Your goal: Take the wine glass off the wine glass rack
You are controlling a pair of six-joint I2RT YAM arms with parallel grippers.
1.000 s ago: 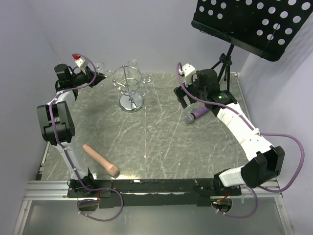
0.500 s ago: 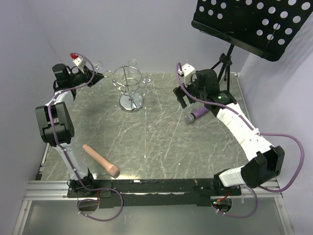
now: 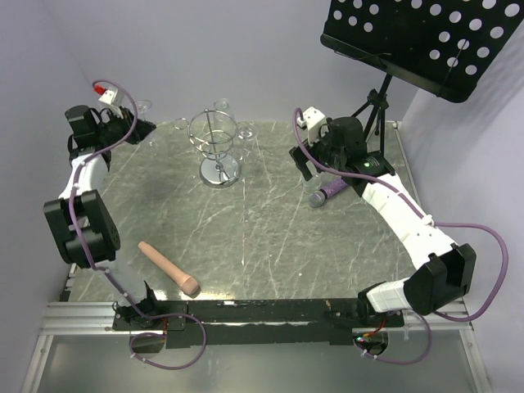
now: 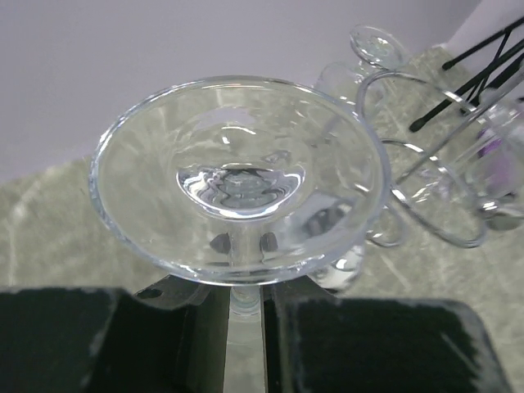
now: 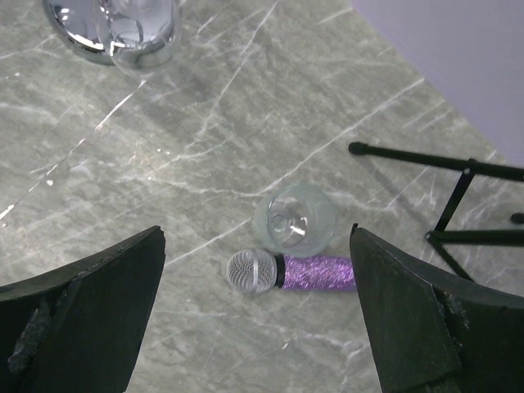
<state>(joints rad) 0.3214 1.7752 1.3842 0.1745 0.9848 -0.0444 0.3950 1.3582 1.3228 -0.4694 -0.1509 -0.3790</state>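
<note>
Wine glass (image 4: 237, 180) looks light, slick and brittle: your left tool (image 4: 246, 327) pinches its thin stem, the safest hold, left of the wine glass rack (image 3: 216, 147). Your right tool (image 3: 304, 166) gapes wide, empty.

Table (image 3: 270, 237): grey-green marble pattern with thin white veins. Wine glass (image 4: 237, 180): clear and colourless. Wine glass rack (image 3: 217, 147), at 11 o'clock of the overhead view: silver wire, mirror-bright base. Microphone (image 5: 299, 272), at 3 o'clock: glittery purple body, silver mesh head. Music stand (image 3: 426, 41), at 1 o'clock: black, with a regular grid of round holes. Wooden rod (image 3: 168, 268), at 8 o'clock: pale pinkish tan. Arms (image 3: 401, 205): white and black, with purple cables (image 3: 491, 278).
</note>
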